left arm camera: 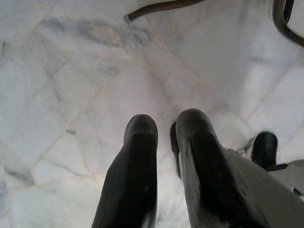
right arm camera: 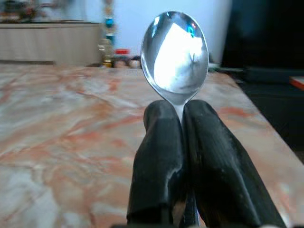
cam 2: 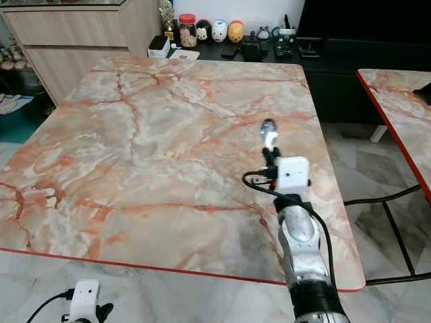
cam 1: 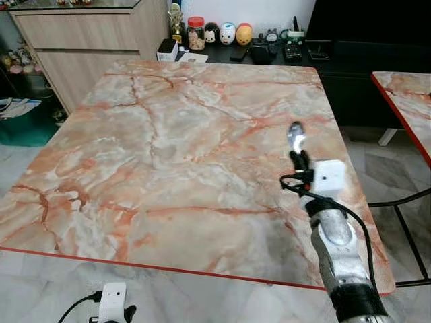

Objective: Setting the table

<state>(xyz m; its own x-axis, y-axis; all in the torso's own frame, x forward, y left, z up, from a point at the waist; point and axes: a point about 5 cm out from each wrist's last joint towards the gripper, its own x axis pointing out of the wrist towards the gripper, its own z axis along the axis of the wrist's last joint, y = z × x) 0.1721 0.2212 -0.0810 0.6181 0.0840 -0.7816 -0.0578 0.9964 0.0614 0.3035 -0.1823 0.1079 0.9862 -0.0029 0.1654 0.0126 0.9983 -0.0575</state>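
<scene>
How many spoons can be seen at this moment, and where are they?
1. The shiny silver metal spoon is clamped by its neck in the right gripper, bowl pointing forward, above the right side of the orange-veined marble table.

Peach-and-cream marbled counter (cam 1: 168, 148) with rust veins and a red edge, shiny silver spoon (right arm camera: 175, 54), ribbed black right pincer (right arm camera: 183, 128), pale grey-veined marble floor (left arm camera: 71, 95)

A shiny metal spoon (right arm camera: 175, 54) stands bowl-forward over the right part of the pink-veined marble table (cam 1: 168, 155), its handle pinched between the closed black fingers of the right claw (right arm camera: 182, 116), held above the tabletop.
</scene>
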